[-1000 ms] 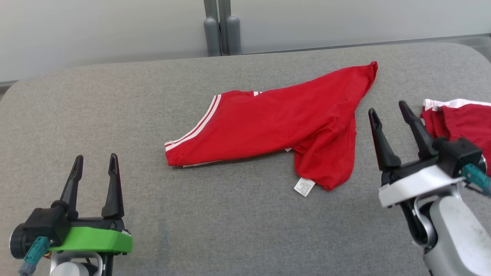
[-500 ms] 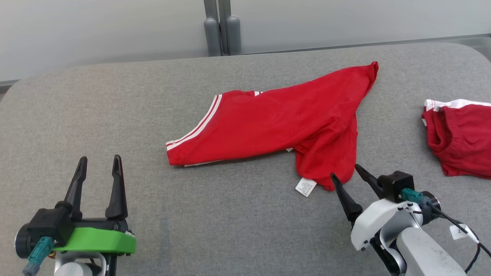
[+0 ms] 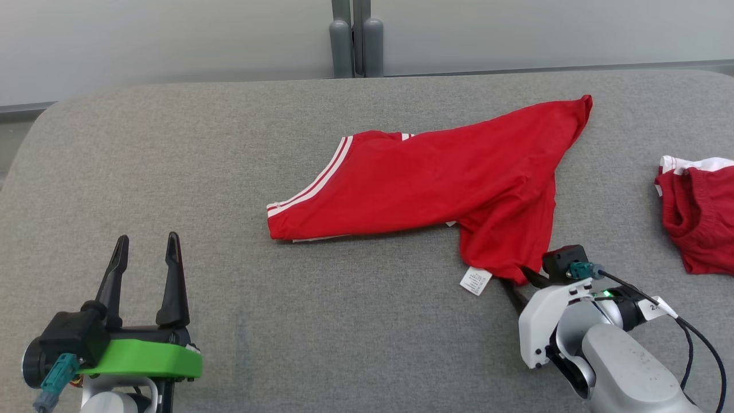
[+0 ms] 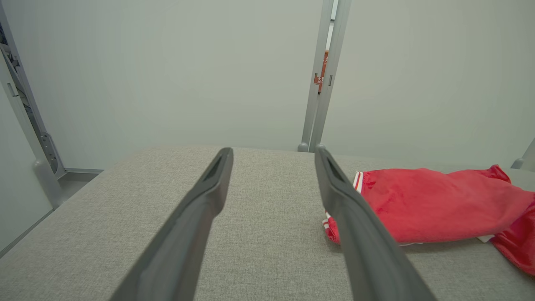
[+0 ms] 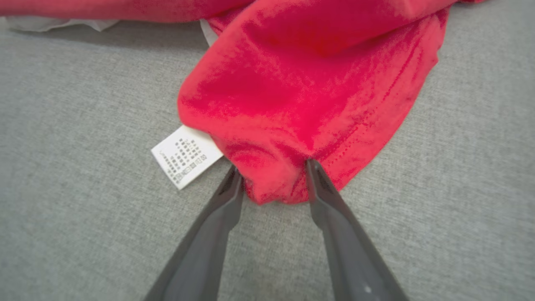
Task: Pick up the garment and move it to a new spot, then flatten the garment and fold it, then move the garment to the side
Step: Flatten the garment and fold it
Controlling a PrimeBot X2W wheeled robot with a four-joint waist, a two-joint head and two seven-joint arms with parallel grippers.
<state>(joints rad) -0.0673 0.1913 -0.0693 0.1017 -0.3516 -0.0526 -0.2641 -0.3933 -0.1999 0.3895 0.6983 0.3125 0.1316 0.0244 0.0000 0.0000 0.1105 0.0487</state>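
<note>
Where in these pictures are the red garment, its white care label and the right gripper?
red garment (image 3: 436, 178): head view, middle of the red cloth.
white care label (image 5: 187, 156): right wrist view, centre of the printed tag.
right gripper (image 5: 272, 166): right wrist view, midway between its fingertips.

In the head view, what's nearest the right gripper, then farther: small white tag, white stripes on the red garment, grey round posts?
1. Small white tag, just left of the right gripper.
2. White stripes, red garment's left end.
3. Grey round posts, at the far back.
</note>
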